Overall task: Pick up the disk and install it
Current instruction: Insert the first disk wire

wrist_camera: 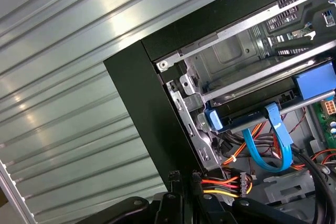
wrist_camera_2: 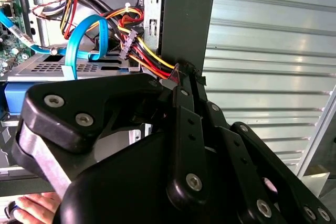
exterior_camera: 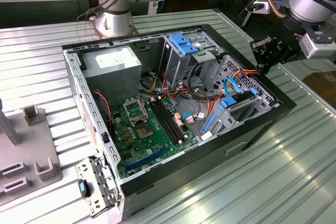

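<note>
Gripper (exterior_camera: 261, 68) hangs at the computer case (exterior_camera: 252, 129) rim beside the power plug (wrist_camera: 242, 183), jaws nearly shut; approach should clear the cables.

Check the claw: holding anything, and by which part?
Yes, the power cable, by its wires. The claw sits against the red and yellow power wires at the case wall; it grips them between its fingertips. The disk lies in its bay, not held.
</note>
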You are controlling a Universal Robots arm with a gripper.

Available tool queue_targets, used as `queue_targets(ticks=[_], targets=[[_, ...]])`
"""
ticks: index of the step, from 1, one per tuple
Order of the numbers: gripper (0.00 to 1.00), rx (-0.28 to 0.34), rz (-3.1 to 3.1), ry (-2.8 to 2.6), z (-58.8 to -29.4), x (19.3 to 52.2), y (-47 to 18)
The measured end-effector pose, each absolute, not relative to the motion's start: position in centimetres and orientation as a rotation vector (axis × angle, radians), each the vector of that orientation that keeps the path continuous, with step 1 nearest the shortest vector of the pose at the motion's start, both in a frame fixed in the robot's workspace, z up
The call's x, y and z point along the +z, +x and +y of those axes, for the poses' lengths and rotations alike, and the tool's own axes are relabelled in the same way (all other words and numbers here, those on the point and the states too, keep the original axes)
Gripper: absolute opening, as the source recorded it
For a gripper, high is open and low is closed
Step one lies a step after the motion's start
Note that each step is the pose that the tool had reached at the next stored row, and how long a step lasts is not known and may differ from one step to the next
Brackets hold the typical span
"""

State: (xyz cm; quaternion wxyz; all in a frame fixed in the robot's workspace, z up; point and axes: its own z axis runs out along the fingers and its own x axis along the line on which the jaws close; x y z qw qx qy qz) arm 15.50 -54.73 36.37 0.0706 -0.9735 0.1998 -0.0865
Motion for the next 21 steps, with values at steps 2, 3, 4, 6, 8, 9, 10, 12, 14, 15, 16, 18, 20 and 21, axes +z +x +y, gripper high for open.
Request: queue_targets(ticks=[2,3,4,6,8,9,10,12,14,15,16,18,20,21], targets=[[0.16,-0.260,0.601,-2.928,-54.7,36.5,15.5],[0.16,-0.260,0.601,-2.928,-54.7,36.6,15.5],[0.16,-0.260,0.601,-2.928,-54.7,36.7,15.5],[0.16,-0.260,0.601,-2.928,-54.7,37.1,15.5],[0.16,-0.263,0.601,-2.927,-54.7,37.4,15.4],[0.16,-0.264,0.601,-2.927,-54.7,37.6,15.4],[0.16,-0.266,0.600,-2.927,-54.7,37.6,15.4],[0.16,-0.267,0.600,-2.927,-54.7,37.6,15.4],[0.16,-0.267,0.601,-2.927,-54.7,37.6,15.2],[0.16,-0.267,0.600,-2.927,-54.7,37.6,14.7],[0.16,-0.269,0.600,-2.926,-54.7,37.6,13.5],[0.16,-0.271,0.600,-2.926,-54.7,37.6,12.1],[0.16,-0.272,0.600,-2.925,-54.7,37.6,11.3],[0.16,-0.273,0.600,-2.925,-54.7,37.6,11.1]])
